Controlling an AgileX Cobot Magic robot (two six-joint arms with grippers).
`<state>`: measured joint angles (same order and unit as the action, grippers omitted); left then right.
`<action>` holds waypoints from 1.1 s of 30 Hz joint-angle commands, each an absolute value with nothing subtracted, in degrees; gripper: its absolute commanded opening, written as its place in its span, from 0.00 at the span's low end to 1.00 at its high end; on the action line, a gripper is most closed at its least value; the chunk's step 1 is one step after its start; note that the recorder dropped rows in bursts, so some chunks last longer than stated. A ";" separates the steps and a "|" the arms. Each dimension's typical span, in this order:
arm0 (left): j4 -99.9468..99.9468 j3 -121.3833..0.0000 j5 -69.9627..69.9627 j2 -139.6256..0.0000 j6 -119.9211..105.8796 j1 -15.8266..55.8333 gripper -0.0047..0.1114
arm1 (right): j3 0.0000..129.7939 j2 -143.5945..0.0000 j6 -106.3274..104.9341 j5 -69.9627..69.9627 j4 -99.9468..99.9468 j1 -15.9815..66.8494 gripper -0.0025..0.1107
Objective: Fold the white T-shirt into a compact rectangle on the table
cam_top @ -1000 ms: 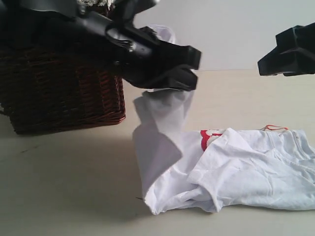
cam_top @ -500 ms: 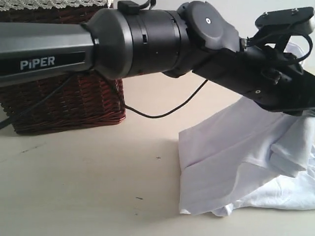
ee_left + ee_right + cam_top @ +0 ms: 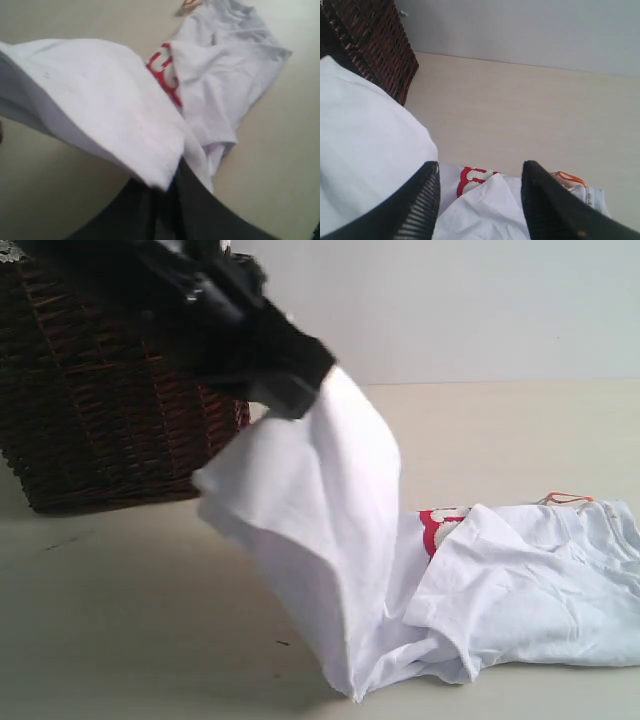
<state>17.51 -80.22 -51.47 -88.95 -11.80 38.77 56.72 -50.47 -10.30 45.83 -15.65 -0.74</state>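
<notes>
**Fingers and garment.** The left fingers (image 3: 135, 215) are shown closed on a fold of the white T-shirt (image 3: 520, 590). In the left wrist view the cloth is draped over them, so the tips are hidden. In the exterior view these fingers appear as a dark, blurred mass at the upper left. A broad panel of the shirt is held up from them, clear of the worktop (image 3: 130, 620). The panel hangs down and narrows to the front corner of the garment, which rests on the worktop.

The right fingers (image 3: 422, 205) are seen spread wide apart with nothing gripped between them. They are held in the air above the shirt.

**Position of the garment.** The rest of the shirt lies crumpled on the worktop at the right of the exterior view. One flap is folded over the chest. Part of the red lettering (image 3: 436, 526) is exposed between this flap and the hanging panel. An orange tag (image 3: 560, 499) is visible at the far edge of the shirt.

**Surroundings.** A dark brown wicker basket (image 3: 100, 410) stands on the worktop at the left, behind the hanging panel. A pale wall (image 3: 480, 310) closes the scene at the back.
</notes>
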 commanded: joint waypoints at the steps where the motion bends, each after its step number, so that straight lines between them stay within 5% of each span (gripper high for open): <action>1: 16.85 -70.09 -51.90 -82.41 -11.14 31.31 0.04 | 56.92 -50.03 -10.25 45.72 -15.94 -0.62 0.45; 11: 16.62 -48.97 -46.83 -80.95 -11.74 19.27 0.07 | 56.92 -50.03 -10.35 46.15 -16.87 -0.62 0.45; 20: 10.81 -48.69 -46.75 -81.61 -7.33 18.75 0.65 | 54.46 -52.79 -10.46 45.25 -16.29 -0.62 0.45; 28: 8.14 -51.32 -45.30 -69.18 -2.58 18.75 0.65 | 53.57 -65.48 -1.07 45.40 -3.03 -0.62 0.45; 33: 8.66 -50.44 -45.42 -53.86 -1.05 18.75 0.45 | 53.57 -74.75 7.13 45.61 6.62 -2.13 0.45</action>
